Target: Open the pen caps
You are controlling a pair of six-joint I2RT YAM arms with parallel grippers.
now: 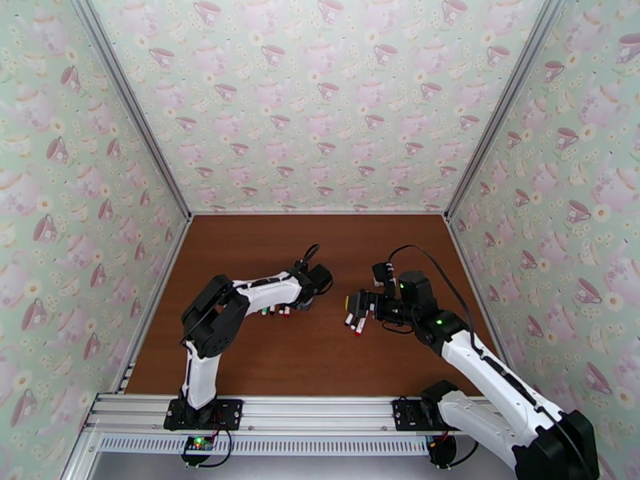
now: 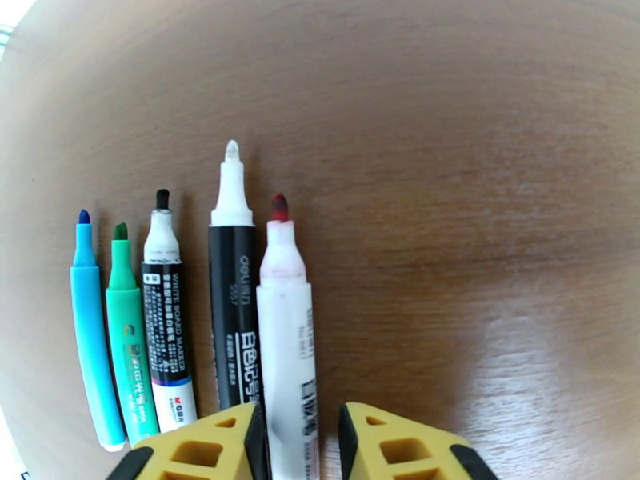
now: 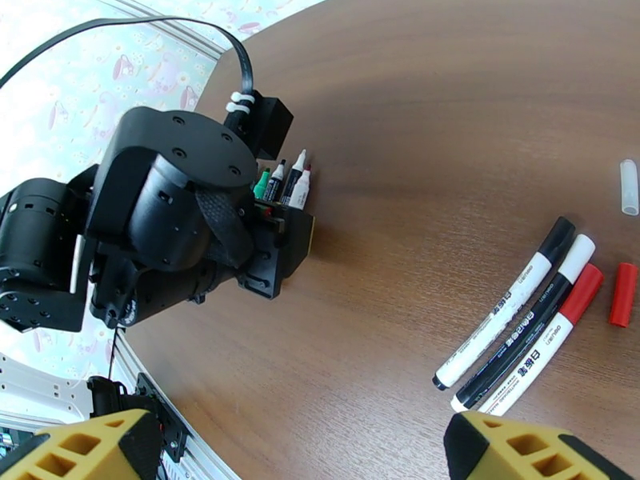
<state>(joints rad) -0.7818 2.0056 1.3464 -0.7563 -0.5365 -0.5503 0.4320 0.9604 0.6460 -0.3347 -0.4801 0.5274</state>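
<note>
With the left arm crouched low, the left tool (image 2: pixel 300 430) stands slightly parted astride one of five uncapped pens (image 2: pixel 236 314), while the right tool (image 3: pixel 300 446) gapes wide, three capped markers (image 3: pixel 520 330), one loose red plastic cap (image 3: pixel 623 294) and one translucent cap (image 3: pixel 630 186) lying by its right finger.

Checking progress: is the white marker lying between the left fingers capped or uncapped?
Uncapped. In the left wrist view, the white marker lies between the left fingers with its red tip bare.
</note>
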